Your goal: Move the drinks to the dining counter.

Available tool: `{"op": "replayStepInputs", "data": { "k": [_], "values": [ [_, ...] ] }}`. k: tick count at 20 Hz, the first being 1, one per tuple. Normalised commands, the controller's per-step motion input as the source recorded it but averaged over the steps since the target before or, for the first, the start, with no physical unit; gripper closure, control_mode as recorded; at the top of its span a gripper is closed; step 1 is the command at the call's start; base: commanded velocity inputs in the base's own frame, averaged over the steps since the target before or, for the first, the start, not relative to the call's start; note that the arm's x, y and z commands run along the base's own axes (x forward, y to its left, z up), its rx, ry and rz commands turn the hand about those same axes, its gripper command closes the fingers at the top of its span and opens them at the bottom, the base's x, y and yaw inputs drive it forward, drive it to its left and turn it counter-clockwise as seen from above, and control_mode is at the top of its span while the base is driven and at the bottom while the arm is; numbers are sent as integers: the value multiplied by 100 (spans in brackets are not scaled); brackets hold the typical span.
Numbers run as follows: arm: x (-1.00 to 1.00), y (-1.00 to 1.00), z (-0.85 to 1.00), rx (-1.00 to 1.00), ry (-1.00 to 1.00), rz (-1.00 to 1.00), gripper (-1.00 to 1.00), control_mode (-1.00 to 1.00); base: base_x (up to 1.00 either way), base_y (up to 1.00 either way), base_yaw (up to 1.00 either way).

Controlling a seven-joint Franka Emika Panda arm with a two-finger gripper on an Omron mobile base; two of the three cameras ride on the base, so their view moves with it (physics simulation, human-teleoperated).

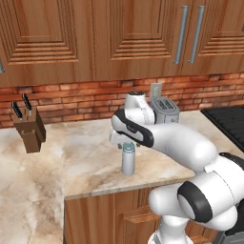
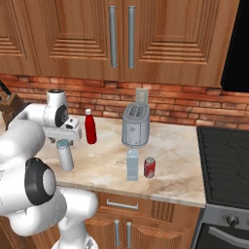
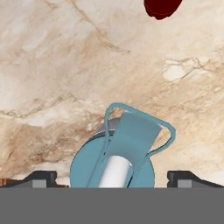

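Gripper [image 3: 112,177] wide open, hovering directly above grey bottle [image 1: 128,159], blue cap centred between fingertips [image 3: 41,177]. Bottle upright on worktop [image 1: 71,152]; red bottle [image 3: 162,8] at 1 o'clock, hand view.

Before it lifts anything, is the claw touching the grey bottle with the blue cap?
Apart. In the hand view the claw stands open, its fingertips clear of the grey bottle's blue cap on both sides, with worktop showing between.
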Motion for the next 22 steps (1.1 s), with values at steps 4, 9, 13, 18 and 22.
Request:
{"op": "replayStepInputs", "data": {
  "k": [4,9,13,18,22],
  "values": [
    [0,5,-28,0,0,0,-100,-100,0,0,0],
    [0,0,-40,0,0,0,-100,-100,0,0,0],
    [0,0,-46,0,0,0,100,-100,0,0,0],
    [-12,-9,-45,4,0,0,100,-100,0,0,0],
    [-26,-12,-39,4,0,0,100,-100,0,0,0]
  ]
}}
